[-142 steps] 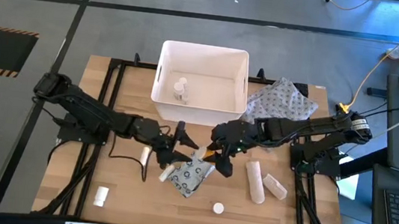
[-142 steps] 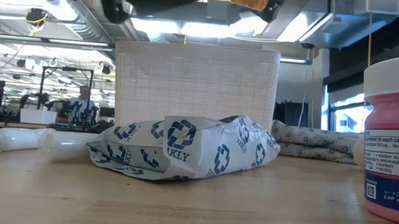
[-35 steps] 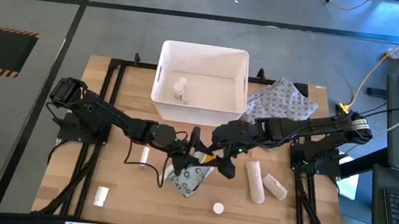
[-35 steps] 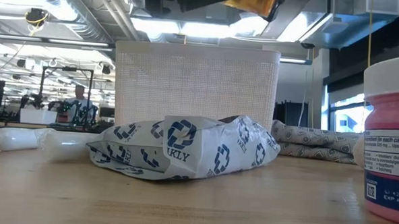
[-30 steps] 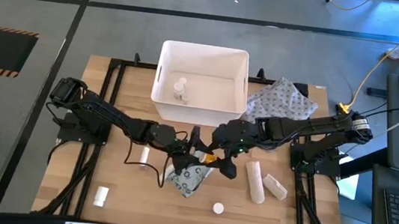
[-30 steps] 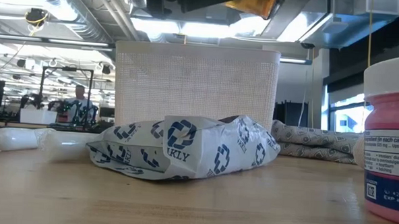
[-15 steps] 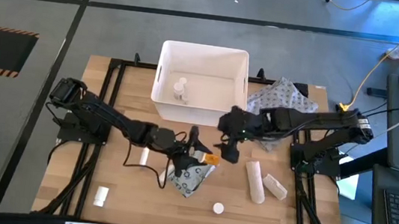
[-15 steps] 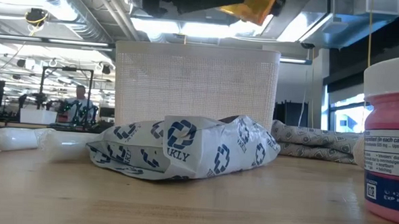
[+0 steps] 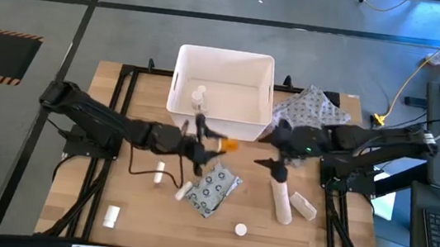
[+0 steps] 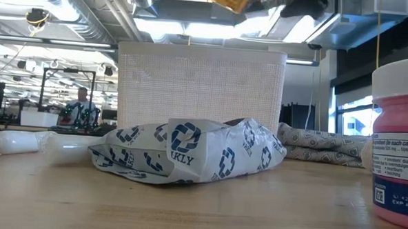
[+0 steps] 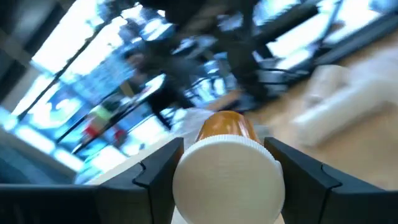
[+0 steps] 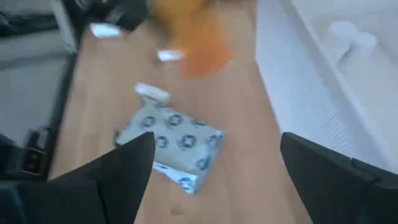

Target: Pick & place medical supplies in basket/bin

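Handover completed: the orange pill bottle [image 9: 228, 144], previously gripped by both arms, is now clamped between the left gripper [image 9: 216, 142] fingers just beside the basket [image 9: 180, 109], while the right gripper [image 9: 270, 163], fingers apart, has withdrawn empty.

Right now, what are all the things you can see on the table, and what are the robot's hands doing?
Bin: one, white, far middle of the table.
Bottles in bin: two small, white, near the bin's left side.
Orange bottle: one, orange with white cap, in the left gripper, just in front of the bin.
Dotted packet: one, grey-white with blue marks, table middle.
Gauze rolls: two, cream, right of the packet.
Small tubes: two, white, left of the packet.
Pink bottle: one, white cap, near front edge.
Cloth pouch: one, grey patterned, right of the bin.
Left gripper: shut on the orange bottle.
Right gripper: open, empty, above the gauze rolls.
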Action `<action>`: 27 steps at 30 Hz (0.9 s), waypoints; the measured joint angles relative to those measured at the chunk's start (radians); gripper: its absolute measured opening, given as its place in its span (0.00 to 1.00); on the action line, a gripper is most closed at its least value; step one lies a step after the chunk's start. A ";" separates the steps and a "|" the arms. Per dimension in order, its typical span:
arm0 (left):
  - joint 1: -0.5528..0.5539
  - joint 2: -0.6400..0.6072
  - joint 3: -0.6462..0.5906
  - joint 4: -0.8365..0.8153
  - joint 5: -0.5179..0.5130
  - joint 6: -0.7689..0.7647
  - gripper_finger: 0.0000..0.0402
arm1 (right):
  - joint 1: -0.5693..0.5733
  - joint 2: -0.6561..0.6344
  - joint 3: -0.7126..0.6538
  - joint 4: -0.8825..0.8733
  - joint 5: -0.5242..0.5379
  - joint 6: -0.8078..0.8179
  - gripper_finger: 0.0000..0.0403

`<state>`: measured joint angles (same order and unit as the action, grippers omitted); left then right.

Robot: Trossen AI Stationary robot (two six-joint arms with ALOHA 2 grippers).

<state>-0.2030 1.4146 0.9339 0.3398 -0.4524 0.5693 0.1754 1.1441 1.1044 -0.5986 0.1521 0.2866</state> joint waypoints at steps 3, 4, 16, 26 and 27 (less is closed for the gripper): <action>0.035 -0.053 0.024 -0.038 -0.090 -0.055 0.52 | 0.032 -0.101 -0.134 0.091 -0.001 0.025 0.86; 0.051 -0.065 0.045 -0.062 -0.109 -0.071 0.52 | 0.044 -0.132 -0.176 0.115 -0.001 0.026 0.86; 0.334 -0.042 0.400 -0.609 0.108 -0.352 0.52 | 0.120 -0.383 -0.553 0.347 0.049 0.128 0.86; 0.568 0.133 0.534 -0.821 0.316 -0.509 0.52 | 0.120 -0.408 -0.672 0.416 0.090 0.072 0.86; 0.584 0.154 0.537 -0.821 0.316 -0.512 0.52 | 0.119 -0.408 -0.673 0.422 0.092 0.058 0.86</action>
<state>0.3809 1.5682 1.4708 -0.4812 -0.1360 0.0571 0.2945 0.7364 0.4311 -0.1766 0.2443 0.3447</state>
